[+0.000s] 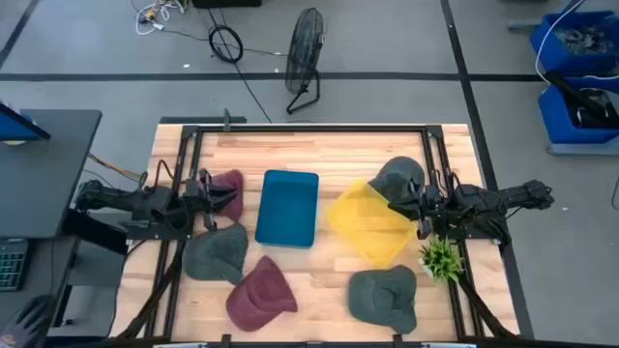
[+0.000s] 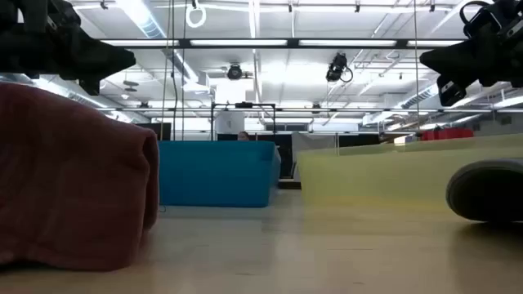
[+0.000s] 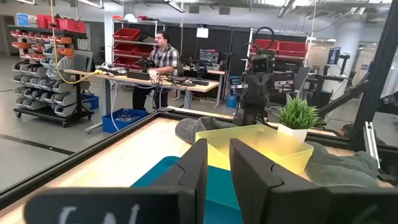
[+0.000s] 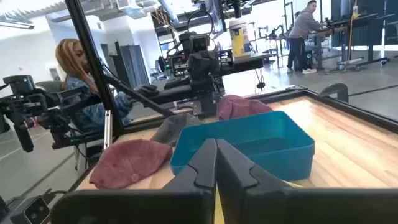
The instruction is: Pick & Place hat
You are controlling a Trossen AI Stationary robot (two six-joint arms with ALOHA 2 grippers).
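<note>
Several hats lie on the wooden table in the high view: a maroon hat [image 1: 229, 184] by my left gripper [image 1: 235, 198], a grey hat [image 1: 218, 253], a second maroon hat [image 1: 259, 293], a grey hat [image 1: 384, 295] near the front, and a grey hat [image 1: 398, 176] by my right gripper [image 1: 395, 205]. A blue bin [image 1: 288, 208] and a yellow bin [image 1: 369, 220] stand between the arms. My left gripper [image 3: 219, 165] is open by a narrow gap and holds nothing. My right gripper [image 4: 216, 152] is shut and holds nothing. Both hang above the table in the low view.
A small green plant [image 1: 442, 259] stands near the right arm, by the yellow bin's near corner. A black frame runs round the table's edge [image 1: 309, 128]. Bare wood shows at the far side and between the near hats. People work at benches beyond the table.
</note>
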